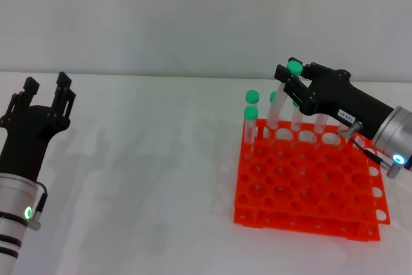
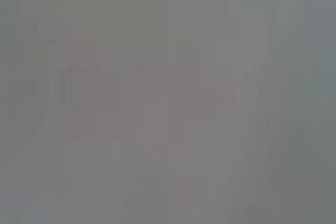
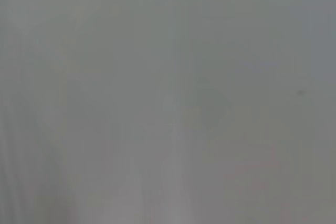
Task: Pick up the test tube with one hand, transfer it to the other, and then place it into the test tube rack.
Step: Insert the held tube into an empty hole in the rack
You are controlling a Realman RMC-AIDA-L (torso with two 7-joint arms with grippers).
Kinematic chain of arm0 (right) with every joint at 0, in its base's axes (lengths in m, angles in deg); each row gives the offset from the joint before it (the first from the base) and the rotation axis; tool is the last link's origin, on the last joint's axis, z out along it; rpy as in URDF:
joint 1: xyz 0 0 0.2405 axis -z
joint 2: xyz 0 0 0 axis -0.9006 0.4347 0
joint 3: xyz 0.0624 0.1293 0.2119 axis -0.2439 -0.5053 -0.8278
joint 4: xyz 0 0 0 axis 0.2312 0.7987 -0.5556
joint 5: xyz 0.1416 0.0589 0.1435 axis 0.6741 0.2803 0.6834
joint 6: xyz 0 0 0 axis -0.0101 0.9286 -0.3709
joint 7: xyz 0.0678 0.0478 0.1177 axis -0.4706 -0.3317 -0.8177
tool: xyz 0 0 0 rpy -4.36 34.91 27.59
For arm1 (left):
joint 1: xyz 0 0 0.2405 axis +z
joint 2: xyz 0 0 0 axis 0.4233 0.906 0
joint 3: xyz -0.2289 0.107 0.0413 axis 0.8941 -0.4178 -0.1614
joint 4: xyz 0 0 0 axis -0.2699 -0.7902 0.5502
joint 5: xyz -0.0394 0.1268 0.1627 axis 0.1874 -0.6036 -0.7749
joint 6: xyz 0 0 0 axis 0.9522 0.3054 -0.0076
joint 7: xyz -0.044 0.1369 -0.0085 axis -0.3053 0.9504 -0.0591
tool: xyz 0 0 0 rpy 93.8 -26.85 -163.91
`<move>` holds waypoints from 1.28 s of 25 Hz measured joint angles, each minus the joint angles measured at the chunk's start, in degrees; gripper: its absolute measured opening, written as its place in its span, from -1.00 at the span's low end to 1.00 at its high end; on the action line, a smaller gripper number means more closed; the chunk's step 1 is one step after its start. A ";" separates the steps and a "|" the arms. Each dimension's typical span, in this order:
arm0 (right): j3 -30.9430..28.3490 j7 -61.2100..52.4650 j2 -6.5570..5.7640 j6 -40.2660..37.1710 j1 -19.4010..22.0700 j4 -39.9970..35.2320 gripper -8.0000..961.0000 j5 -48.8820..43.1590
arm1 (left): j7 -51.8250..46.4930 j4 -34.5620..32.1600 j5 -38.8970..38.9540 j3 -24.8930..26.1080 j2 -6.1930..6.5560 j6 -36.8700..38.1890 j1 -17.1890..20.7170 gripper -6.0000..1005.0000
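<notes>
In the head view my right gripper (image 1: 288,79) is over the back row of the orange test tube rack (image 1: 302,188). It is shut on a clear test tube (image 1: 295,67) just under its green cap. The tube hangs tilted, its lower end at the rack's back holes; I cannot tell whether the tip is inside a hole. My left gripper (image 1: 47,84) is open and empty, far to the left above the white table. Both wrist views show only plain grey.
Several other green-capped tubes (image 1: 250,114) stand upright in the rack's back row, close to the held tube. The rack sits on the white table (image 1: 148,178) at the right. A pale wall lies behind.
</notes>
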 joint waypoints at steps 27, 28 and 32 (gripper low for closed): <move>0.41 -0.09 0.23 7.20 -0.39 -0.77 -0.45 -5.94 | -0.21 2.11 1.02 0.14 0.28 -5.89 -4.49 0.24; 0.41 -0.03 0.26 7.43 -0.43 -0.79 -0.45 -6.04 | -0.22 2.11 1.02 0.14 0.28 -5.91 -4.51 0.24; 0.49 0.10 0.27 7.63 -0.34 -0.84 -0.45 -6.06 | -0.23 2.09 1.02 0.14 0.25 -5.93 -4.74 0.24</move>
